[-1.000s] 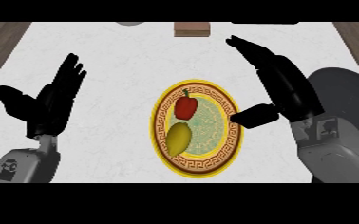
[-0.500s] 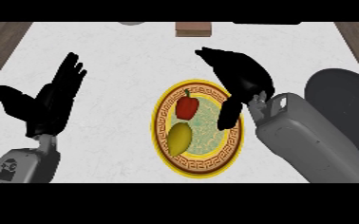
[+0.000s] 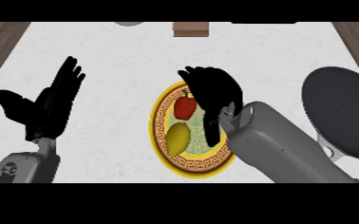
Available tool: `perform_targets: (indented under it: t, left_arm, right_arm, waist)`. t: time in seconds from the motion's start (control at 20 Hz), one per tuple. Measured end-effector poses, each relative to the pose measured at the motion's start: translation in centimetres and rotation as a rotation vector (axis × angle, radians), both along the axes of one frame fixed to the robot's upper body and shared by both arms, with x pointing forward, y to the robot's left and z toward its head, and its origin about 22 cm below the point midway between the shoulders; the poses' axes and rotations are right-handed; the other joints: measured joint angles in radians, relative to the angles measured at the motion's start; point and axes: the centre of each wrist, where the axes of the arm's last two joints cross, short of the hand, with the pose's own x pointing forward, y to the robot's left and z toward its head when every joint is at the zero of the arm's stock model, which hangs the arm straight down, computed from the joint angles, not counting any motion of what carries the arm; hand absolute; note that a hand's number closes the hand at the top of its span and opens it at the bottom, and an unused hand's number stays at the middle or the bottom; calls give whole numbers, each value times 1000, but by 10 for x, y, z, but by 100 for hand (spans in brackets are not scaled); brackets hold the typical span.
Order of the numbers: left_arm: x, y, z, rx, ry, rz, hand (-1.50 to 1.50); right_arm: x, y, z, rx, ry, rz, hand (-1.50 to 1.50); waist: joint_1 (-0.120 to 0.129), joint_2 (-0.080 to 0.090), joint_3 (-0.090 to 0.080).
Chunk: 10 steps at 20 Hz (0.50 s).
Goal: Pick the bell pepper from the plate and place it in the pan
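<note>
- The red bell pepper [image 3: 185, 106] lies on the upper half of the yellow-rimmed plate [image 3: 198, 168], with a yellow-green fruit, possibly a mango or a lemon [image 3: 177, 138], just below it and nearly touching.
- The right hand [image 3: 214, 91] hangs over the plate's right side, palm down, fingers spread and slightly bent. It holds nothing, and its dark fingers overlap the pepper's right edge.
- To do the grasp well, the hand probably needs to shift a little left so that the fingers and thumb straddle the pepper alone, then close without nudging the yellow fruit or sliding the plate.
- The dark pan [image 3: 335, 107] sits well to the right, so the carry should lift clear of the plate's rim and then swing right over the counter [image 3: 119, 57].
- The left hand [image 3: 48, 107] rests open, fingers up, at the left of the view.
- Hard to make out: whether the fingertips already touch the pepper, since the black hand hides its right edge.
- The pan is cut off at the right edge and partly covered by the grey forearm [image 3: 280, 144].
- A brown block [image 3: 191, 28] and a grey object [image 3: 128, 23] at the top are cut off.
</note>
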Motion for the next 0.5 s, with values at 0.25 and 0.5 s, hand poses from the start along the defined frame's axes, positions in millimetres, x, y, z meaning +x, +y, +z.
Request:
perform_targets:
  t: [0.25,0.5]
  left_arm:
    - [1,2,-2,-1,-5,8,0]
    - [1,1,0,-10,-5,4,0]
  right_arm:
    - [-6,19,3,-72,-48,12,-150]
    - [-6,35,3,-85,-74,8,-150]
  waist:
    - [-2,-1,0]
    - [-1,0,0]
